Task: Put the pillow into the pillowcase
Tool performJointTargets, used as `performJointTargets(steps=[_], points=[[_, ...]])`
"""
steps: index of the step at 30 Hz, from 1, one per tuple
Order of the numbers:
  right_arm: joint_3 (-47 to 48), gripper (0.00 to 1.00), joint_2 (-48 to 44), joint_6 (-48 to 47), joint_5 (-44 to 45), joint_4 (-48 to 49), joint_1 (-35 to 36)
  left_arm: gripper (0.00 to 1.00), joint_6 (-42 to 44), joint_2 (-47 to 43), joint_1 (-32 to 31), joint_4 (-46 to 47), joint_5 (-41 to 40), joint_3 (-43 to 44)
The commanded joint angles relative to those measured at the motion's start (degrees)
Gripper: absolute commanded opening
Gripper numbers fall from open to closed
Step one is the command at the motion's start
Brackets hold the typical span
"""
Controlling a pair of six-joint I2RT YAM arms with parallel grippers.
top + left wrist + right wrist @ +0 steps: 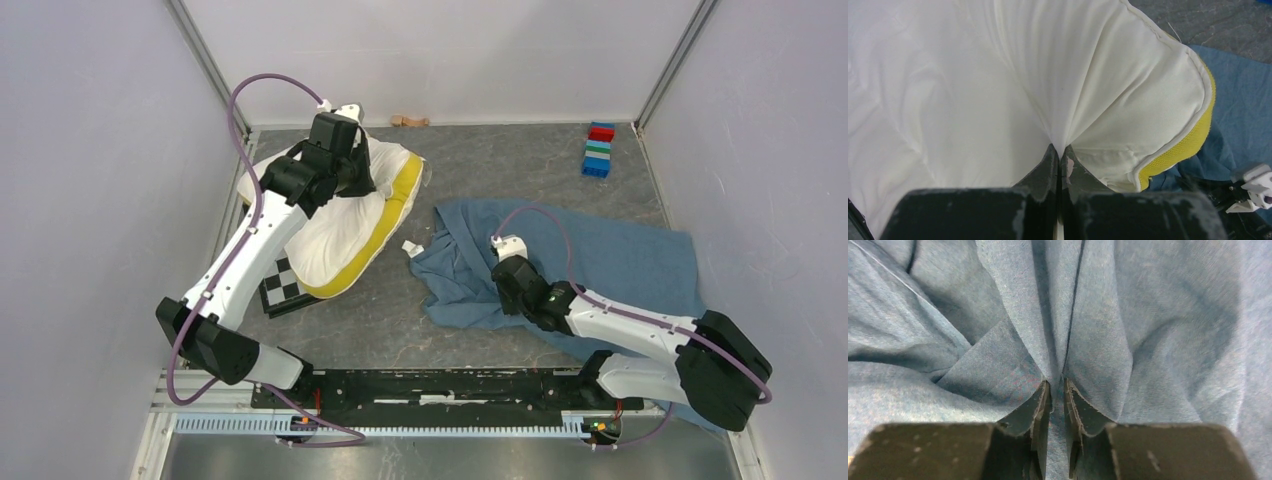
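Right gripper [1057,385] letting go of pillowcase [620,255], left gripper [1058,150] pinching pillow [345,235]
Pillowcase lies crumpled on right of table [520,160]; pillow sits far left, yellow edge facing pillowcase, only left jaws clamped tight on fabric folds

The top view is bright and evenly lit from overhead, sharp throughout, with only faint soft shadows beside the pillow [345,235] and the wall lines leaning outward toward the frame's edges. In the left wrist view the white cloth is nearly washed out at upper left, with grey shade in its creases. The right wrist view is dimmer, with dark shadow in the folds of the pillowcase [1158,330], the weave crisp at centre, and the right gripper [1057,385] slightly soft close to the lens.
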Motion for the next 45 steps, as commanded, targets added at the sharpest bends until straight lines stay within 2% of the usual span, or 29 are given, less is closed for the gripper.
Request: performJointTargets(steps=[1,4,11,14,19,21,26,28,30,32,33,36,38,40,45], points=[[5.6,0.29,-3.6,-2.4,1.5,0.7,0.3,0.02,-1.8,-3.8,1.0,4.2,0.1,0.8],[12.1,0.42,-2.5,-5.9,-0.3,3.2,0.4,0.02,-2.3,-4.3,1.3,4.2,0.1,1.0],[27.2,0.43,11.9,-9.0,-7.8,6.7,3.7,0.02,-5.3,-7.9,3.6,4.9,-1.1,0.2],[30.2,0.43,18.7,-8.5,-11.5,9.2,3.9,0.02,-5.7,-9.0,4.2,4.7,-1.4,1.2],[32.4,0.49,27.3,-8.8,-14.7,12.9,4.0,0.02,-6.8,-11.1,5.1,4.2,-2.5,1.9],[33.6,0.56,30.2,-9.3,-15.3,13.2,3.9,0.02,-7.1,-12.1,5.3,4.2,-3.0,1.7],[34.1,0.79,36.1,-10.3,-13.6,14.5,4.1,0.02,-7.3,-12.9,5.6,4.2,-2.2,1.6],[34.6,0.84,38.3,-10.6,-13.2,14.4,4.1,0.02,-7.4,-12.8,5.6,4.2,-1.7,1.8],[36.0,0.85,40.6,-10.8,-11.6,13.2,4.0,0.02,-7.4,-12.7,5.6,4.1,-1.4,2.0],[38.6,0.81,42.5,-10.7,-9.2,10.0,3.6,0.02,-7.4,-12.5,5.6,3.9,-1.2,2.3],[39.6,0.72,42.7,-10.6,-9.3,9.2,2.9,0.02,-7.3,-12.5,5.6,3.9,-1.1,2.4],[39.8,0.25,39.7,-8.7,-12.6,10.1,-0.8,0.02,-7.3,-12.8,5.7,3.8,-1.0,2.0],[39.9,0.09,36.3,-7.1,-18.0,12.2,-3.8,0.02,-7.3,-13.0,5.6,3.9,-0.9,1.6],[39.3,0.0,33.5,-5.2,-25.9,17.2,-6.6,0.02,-7.4,-13.1,5.7,3.9,-0.8,1.2],[37.3,0.0,33.9,7.1,-42.1,34.8,-11.5,0.03,-8.0,-12.9,5.6,4.5,0.6,0.0]])
